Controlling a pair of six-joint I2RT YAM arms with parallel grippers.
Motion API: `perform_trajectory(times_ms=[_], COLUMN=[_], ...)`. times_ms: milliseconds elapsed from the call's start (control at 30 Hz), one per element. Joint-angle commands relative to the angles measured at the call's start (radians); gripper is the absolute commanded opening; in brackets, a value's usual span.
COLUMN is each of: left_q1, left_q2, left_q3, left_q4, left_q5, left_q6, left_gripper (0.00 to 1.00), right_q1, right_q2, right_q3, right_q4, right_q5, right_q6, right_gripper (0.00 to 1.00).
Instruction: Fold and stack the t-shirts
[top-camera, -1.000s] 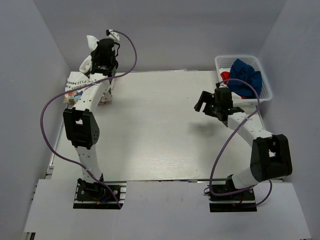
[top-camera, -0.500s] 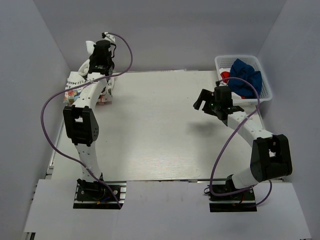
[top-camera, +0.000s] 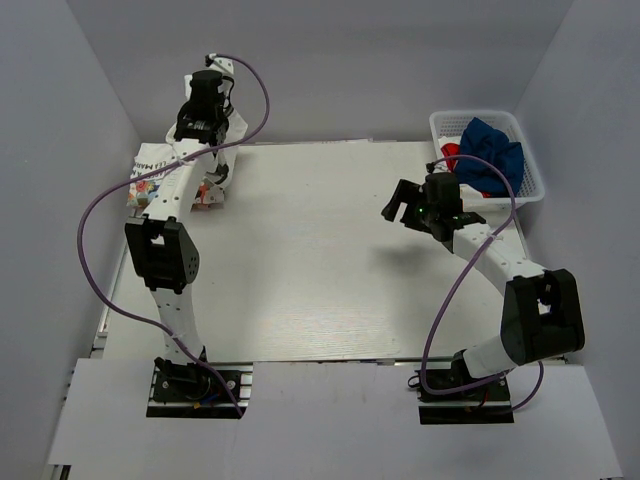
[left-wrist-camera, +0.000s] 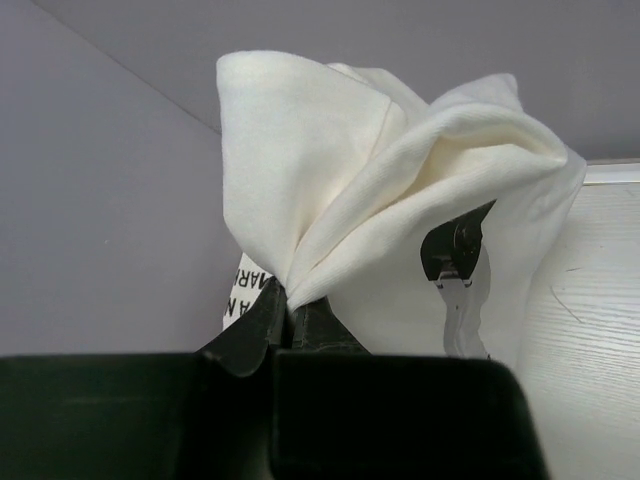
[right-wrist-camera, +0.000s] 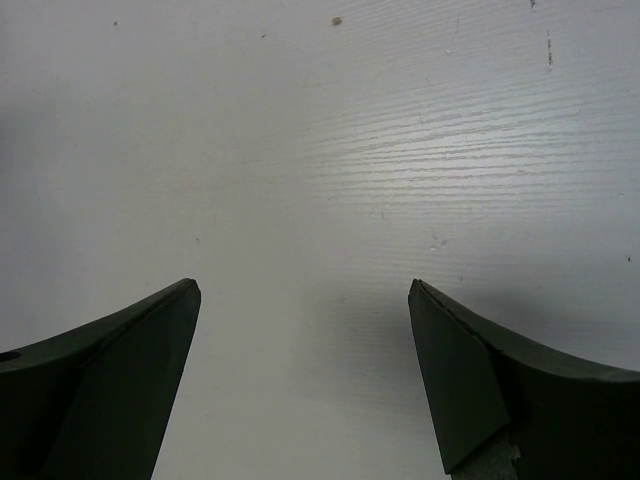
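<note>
My left gripper (top-camera: 207, 82) is raised at the table's far left corner and is shut on a bunch of the white t-shirt (left-wrist-camera: 400, 190) with a dark print; the cloth hangs from the gripper (left-wrist-camera: 288, 300) down to the table (top-camera: 222, 165). Under it lies the white tee with colourful print and black lettering (top-camera: 150, 178). My right gripper (top-camera: 398, 203) is open and empty above bare table (right-wrist-camera: 320, 180) at the right. The navy blue tee (top-camera: 492, 152) and a bit of red cloth (top-camera: 450, 152) lie in the white basket (top-camera: 441, 125).
The lattice basket stands at the far right corner, close to my right arm. Grey walls close in the table at the back and both sides. A purple cable (top-camera: 100, 215) loops beside my left arm.
My left gripper has barely moved and still holds the white t-shirt. My right gripper has shifted slightly left.
</note>
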Motion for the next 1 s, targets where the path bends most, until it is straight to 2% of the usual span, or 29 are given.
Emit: perform_trajectory(times_ms=[0, 100, 267, 433, 667, 967], left_q1=[-0.002, 0.009, 0.027, 0.067, 0.154, 0.214], left_q2=[-0.092, -0.066, -0.043, 0.026, 0.060, 0.109], left_q3=[0.061, 0.061, -0.048, -0.045, -0.054, -0.045], left_q4=[-0.005, -0.005, 0.076, 0.116, 0.173, 0.185], left_q5=[0.052, 0.041, -0.022, -0.092, -0.054, 0.038], left_q6=[-0.053, -0.065, -0.044, -0.044, -0.045, -0.036], left_gripper=[0.00, 0.00, 0.00, 0.00, 0.00, 0.00], right_q1=[0.005, 0.007, 0.007, 0.013, 0.018, 0.018], right_q2=[-0.041, -0.040, 0.001, 0.024, 0.095, 0.069], right_q3=[0.014, 0.019, 0.094, 0.128, 0.249, 0.232], right_q4=[0.015, -0.009, -0.068, -0.085, -0.207, -0.249], right_q5=[-0.001, 0.018, 0.059, 0.079, 0.107, 0.119], right_q6=[-0.003, -0.014, -0.028, -0.026, -0.096, -0.139], right_gripper=[0.90, 0.90, 0.90, 0.90, 0.90, 0.90])
